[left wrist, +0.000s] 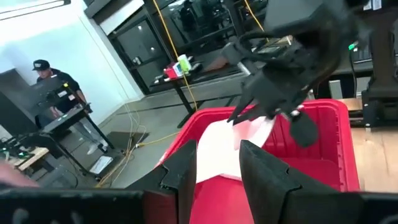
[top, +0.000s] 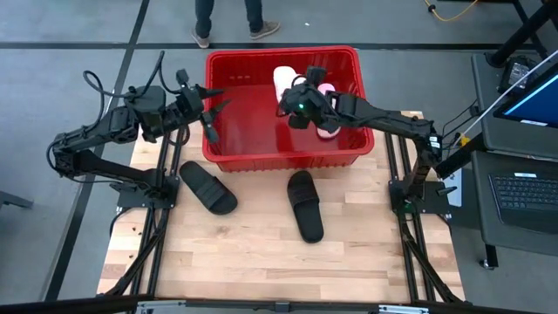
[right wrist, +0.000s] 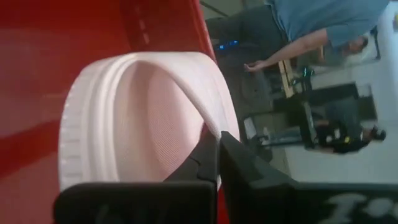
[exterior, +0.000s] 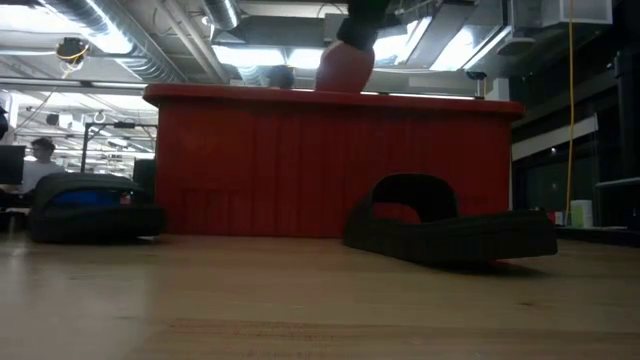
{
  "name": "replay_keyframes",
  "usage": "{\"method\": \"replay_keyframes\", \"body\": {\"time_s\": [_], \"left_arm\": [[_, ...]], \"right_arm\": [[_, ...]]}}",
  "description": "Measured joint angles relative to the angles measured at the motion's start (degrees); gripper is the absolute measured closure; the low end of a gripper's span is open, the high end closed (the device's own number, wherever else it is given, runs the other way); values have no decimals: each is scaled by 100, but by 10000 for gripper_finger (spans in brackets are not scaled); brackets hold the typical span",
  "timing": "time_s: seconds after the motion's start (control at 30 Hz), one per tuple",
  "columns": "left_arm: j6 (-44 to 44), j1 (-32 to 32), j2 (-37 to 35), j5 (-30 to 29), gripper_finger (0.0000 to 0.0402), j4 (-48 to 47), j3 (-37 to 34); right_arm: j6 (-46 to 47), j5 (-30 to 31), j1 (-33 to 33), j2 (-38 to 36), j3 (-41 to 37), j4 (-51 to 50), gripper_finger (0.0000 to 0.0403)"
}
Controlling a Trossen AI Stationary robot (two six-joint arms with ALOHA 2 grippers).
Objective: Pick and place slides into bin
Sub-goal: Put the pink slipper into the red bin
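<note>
The red bin (top: pixel 225 155) stands at the table's far middle. My right gripper (top: pixel 292 103) is over the bin's right half, shut on a pale pink slide (top: pixel 283 83) that rises above the rim in the low view (exterior: pixel 345 65). A second pink slide (top: pixel 329 129) lies in the bin under the right arm. Two black slides (top: pixel 207 186) (top: pixel 305 205) lie sole down on the table in front of the bin. My left gripper (top: pixel 214 112) hangs open and empty over the bin's left wall. My right gripper pinches the edge of the pink slide's wide strap (right wrist: pixel 211 127) between its two fingers. One finger (right wrist: pixel 199 165) is under the strap and the other outside it. The slide is lifted inside the bin, its upper part above the rim.
A person stands beyond the table's far edge (top: pixel 228 22). A laptop (top: pixel 527 187) and stands are off the table's right side. Bare wooden table (top: pixel 261 262) lies near the front edge.
</note>
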Motion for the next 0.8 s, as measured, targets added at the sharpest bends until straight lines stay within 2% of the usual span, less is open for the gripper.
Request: {"method": "replay_keyframes", "body": {"time_s": [0.3, 0.53, 0.8], "left_arm": [[15, -1, -116, -1, 286, -61, 0], [42, 0, -120, -1, 286, -219, 0], [38, -1, -120, -4, 286, -287, -4]], "right_arm": [[59, 17, -355, 343, -15, -109, 397], [637, -41, -686, 673, -21, -397, 397], [1135, -504, -953, 888, -23, -457, 397]]}}
